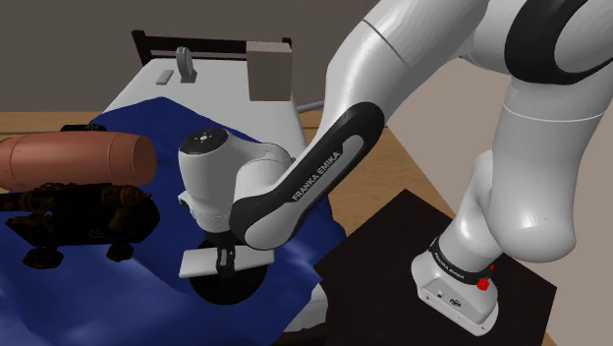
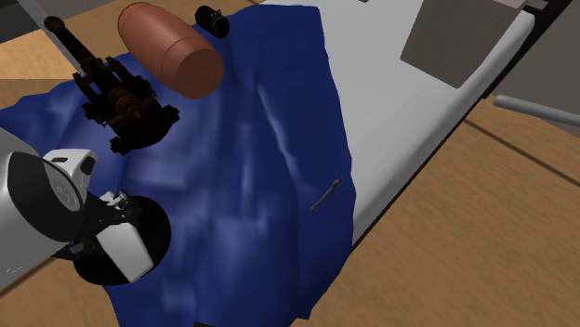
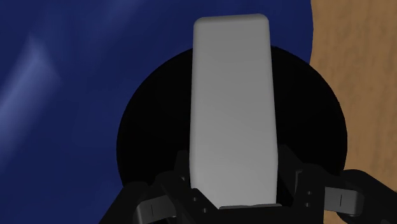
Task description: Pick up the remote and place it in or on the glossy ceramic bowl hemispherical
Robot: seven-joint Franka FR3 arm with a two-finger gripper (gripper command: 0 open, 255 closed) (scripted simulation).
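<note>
End effector (image 3: 234,191) clamped on remote (image 3: 232,108), above black bowl (image 3: 149,133) near blanket (image 3: 63,95) edge.

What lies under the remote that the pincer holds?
A black bowl, resting on the blue blanket, lies beneath the pale grey remote. The remote covers the bowl's middle, so its inside cannot be fully seen.

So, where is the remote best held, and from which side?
Take the remote across its narrow width near one end, from above, as the gripper clasps it now over the black bowl: it is a flat slab whose long edges are straight and parallel.
</note>
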